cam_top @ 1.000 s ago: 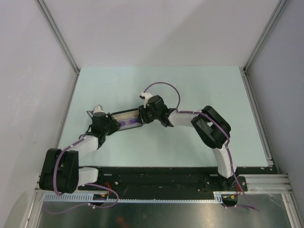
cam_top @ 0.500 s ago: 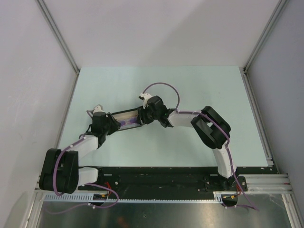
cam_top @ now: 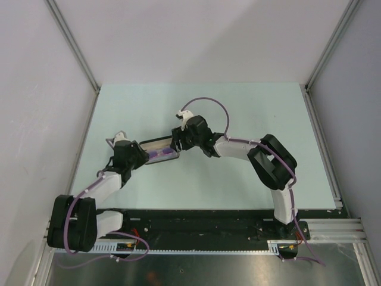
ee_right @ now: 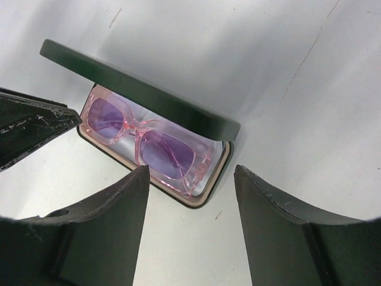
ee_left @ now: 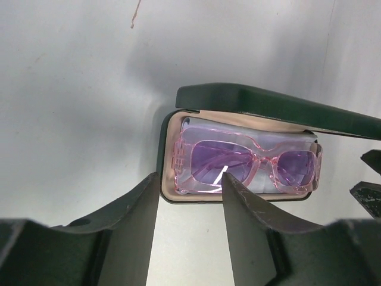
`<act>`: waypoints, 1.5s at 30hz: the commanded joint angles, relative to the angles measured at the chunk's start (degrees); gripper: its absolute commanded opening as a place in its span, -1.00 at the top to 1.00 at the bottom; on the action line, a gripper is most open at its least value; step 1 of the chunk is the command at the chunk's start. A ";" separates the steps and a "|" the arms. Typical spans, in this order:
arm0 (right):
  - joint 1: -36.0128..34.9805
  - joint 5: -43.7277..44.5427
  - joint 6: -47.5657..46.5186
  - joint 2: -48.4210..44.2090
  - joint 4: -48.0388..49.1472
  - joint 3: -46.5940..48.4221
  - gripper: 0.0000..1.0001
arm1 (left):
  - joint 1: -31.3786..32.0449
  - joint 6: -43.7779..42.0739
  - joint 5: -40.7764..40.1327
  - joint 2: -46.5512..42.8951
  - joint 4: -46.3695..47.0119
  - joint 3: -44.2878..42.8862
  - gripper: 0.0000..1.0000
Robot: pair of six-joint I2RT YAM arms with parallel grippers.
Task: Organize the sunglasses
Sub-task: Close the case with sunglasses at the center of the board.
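Since the sunglasses (ee_left: pixel 247 164) already lie inside the case (ee_left: pixel 168 193), main placement looks done. What's left, by my read: shut the lid (ee_left: pixel 274 104). It stands partly raised over the case's hinge side, with the tray exposed.

Orientation: the sunglasses lie flat, lenses facing up, long axis along the case's long axis. Frame fills the tray nearly end to end. From the top camera the case sits on the counter (cam_top: pixel 238 107) running roughly side to side, between the two wrists. Temple arms are visible through the lenses, folded under the frame. Something pale blue shows under the frame, cloth or lining, can't tell which.

Left pincer (ee_left: pixel 190 179): released, jaws apart, at the case's left end with the tips over its near rim, clamping nothing I can see.
Right pincer (ee_right: pixel 190 173): released, jaws wide, just off the case's right end, nothing between them.

Risk for the close: lid catching the frame's top edge if the sunglasses aren't seated fully.
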State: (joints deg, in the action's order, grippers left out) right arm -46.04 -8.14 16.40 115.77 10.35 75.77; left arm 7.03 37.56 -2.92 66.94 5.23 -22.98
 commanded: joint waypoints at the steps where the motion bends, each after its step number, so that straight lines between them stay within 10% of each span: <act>1: -0.37 1.73 -1.99 -4.84 -2.00 0.08 -0.27 | 0.36 1.20 -2.35 -2.95 -1.10 -1.98 -0.03; 9: -0.02 2.25 -2.87 -10.56 -3.59 0.08 -0.29 | 0.18 0.76 -2.88 -11.29 -4.79 -1.89 -0.12; 16: 2.45 2.78 1.70 -8.81 -1.64 2.01 -0.41 | -6.84 3.04 7.28 -12.54 -7.69 -7.15 -0.61; 27: 2.71 -0.82 7.41 5.52 -16.92 23.88 -0.43 | -11.42 4.80 20.14 3.02 -7.78 -17.18 -0.63; 45: 2.10 -4.87 10.75 9.30 -17.73 22.32 -0.36 | -10.81 1.90 19.00 9.88 -6.91 -17.18 -0.61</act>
State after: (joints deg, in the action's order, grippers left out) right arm -43.46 -12.29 25.98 125.36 -8.12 98.26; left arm -4.10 40.51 15.14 75.85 -3.16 -38.17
